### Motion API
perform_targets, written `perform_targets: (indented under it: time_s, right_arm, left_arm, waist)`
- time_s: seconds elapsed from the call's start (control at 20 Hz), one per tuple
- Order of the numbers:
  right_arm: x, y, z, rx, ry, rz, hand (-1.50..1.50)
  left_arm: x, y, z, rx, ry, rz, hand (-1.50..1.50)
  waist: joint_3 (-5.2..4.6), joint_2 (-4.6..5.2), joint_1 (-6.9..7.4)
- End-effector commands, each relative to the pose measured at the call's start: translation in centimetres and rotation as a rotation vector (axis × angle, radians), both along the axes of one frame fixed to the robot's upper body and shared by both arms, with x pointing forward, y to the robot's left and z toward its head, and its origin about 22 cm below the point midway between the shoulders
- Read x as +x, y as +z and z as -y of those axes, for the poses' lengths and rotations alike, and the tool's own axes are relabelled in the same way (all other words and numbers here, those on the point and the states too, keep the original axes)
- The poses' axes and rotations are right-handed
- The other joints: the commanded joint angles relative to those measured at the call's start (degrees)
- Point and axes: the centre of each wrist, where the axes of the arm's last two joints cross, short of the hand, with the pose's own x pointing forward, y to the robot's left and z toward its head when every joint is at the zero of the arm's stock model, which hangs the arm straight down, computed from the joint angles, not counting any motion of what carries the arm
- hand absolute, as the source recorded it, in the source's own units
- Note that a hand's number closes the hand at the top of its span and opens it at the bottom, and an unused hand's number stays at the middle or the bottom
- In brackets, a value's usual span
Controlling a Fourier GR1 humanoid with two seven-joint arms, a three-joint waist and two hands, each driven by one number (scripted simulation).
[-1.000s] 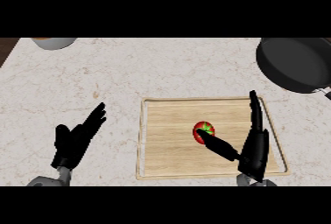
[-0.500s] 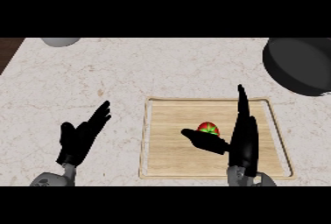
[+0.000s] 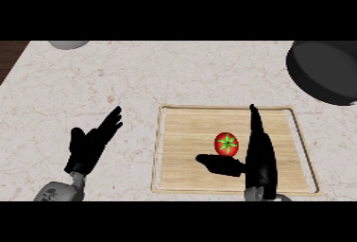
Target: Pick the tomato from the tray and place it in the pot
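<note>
Head view: open right hand (image 3: 259, 151) beside tomato (image 3: 226, 143) on tray (image 3: 188, 142).

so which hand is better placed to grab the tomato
Right. The right hand is open over the tray, its thumb just below the tomato and its fingers beside it. The left hand rests open on the counter, off the tray.

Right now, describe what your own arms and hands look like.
Both hands are plain black, with slim tapering fingers and a thumb: the left hand and the right hand. Each joins a rounded grey forearm end, barely visible at the view's lower edge. No cables or sleeves show.
</note>
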Motion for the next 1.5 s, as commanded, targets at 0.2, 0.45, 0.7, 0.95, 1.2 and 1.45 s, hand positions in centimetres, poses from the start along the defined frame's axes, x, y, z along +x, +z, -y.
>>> perform_targets:
  time_s: [0.2,0.45,0.7,0.95,1.2,1.45]
  right_arm:
    - [-2.4,-1.8,1.9,-0.027,-0.04,-0.006,-1.5]
    - [-3.8,-1.1,3.1,0.109,-0.005,0.087,-1.5]
    - [-2.6,-3.9,3.5,0.203,-0.016,0.185,-1.5]
    - [-1.9,-5.3,3.3,0.314,-0.033,0.203,-1.5]
    - [-1.4,-8.7,2.7,0.38,-0.052,0.195,-1.5]
    - [-1.3,-10.0,3.1,0.389,-0.014,0.2,-1.5]
  left_arm:
    - [-0.4,-2.0,0.5,-0.009,-0.018,-0.01,0.0]
    - [0.0,-1.0,-0.7,0.01,-0.009,-0.009,0.0]
    - [-1.4,-1.3,-0.6,-0.015,-0.014,-0.033,0.0]
    - [0.5,0.5,0.4,0.007,-0.005,-0.019,0.0]
    - [0.6,-1.4,-1.4,-0.01,-0.001,-0.009,0.0]
    - [0.4,-0.6,1.1,0.019,0.004,-0.019,0.0]
  waist:
    - [-0.11,0.19,0.04]
    - [-0.09,0.2,-0.07]
    - [-0.04,0.22,0.4]
    - [-0.06,0.2,0.22]
    - [-0.08,0.26,0.18]
    - [-0.09,0.21,0.13]
